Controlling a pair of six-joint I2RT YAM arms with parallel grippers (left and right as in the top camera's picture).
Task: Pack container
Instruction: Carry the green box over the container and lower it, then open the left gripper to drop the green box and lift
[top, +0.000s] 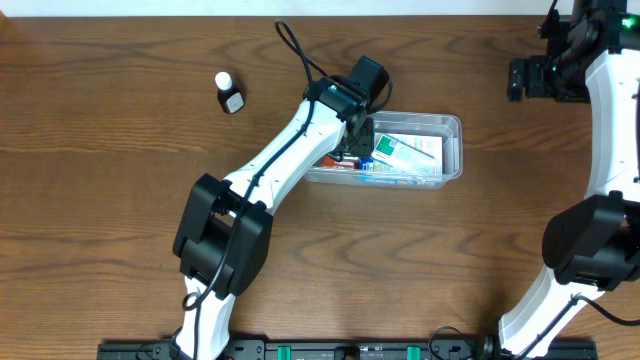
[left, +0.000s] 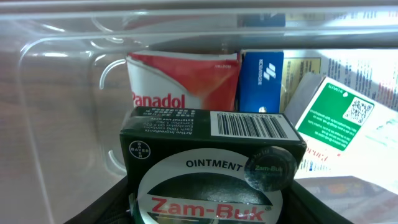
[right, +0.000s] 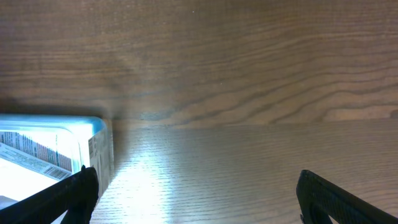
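Note:
The clear plastic container (top: 452, 128) sits right of the table's middle and holds several packets. My left gripper (top: 356, 143) reaches into its left end, shut on a dark green Zam-Buk ointment box (left: 211, 155) held near the tub's rim. Behind the box, in the left wrist view, are a red and white Panadol packet (left: 180, 84), a blue box (left: 262, 81) and a green and white packet (left: 339, 118); the container wall (left: 62, 93) curves at the left. My right gripper (top: 530, 78) is open and empty over bare wood at the far right, its fingers wide apart (right: 199, 199).
A small white-capped bottle (top: 229, 93) lies on the table at the upper left. In the right wrist view, a corner of the clear plastic container sits by the left finger. Both arm bases stand at the front edge.

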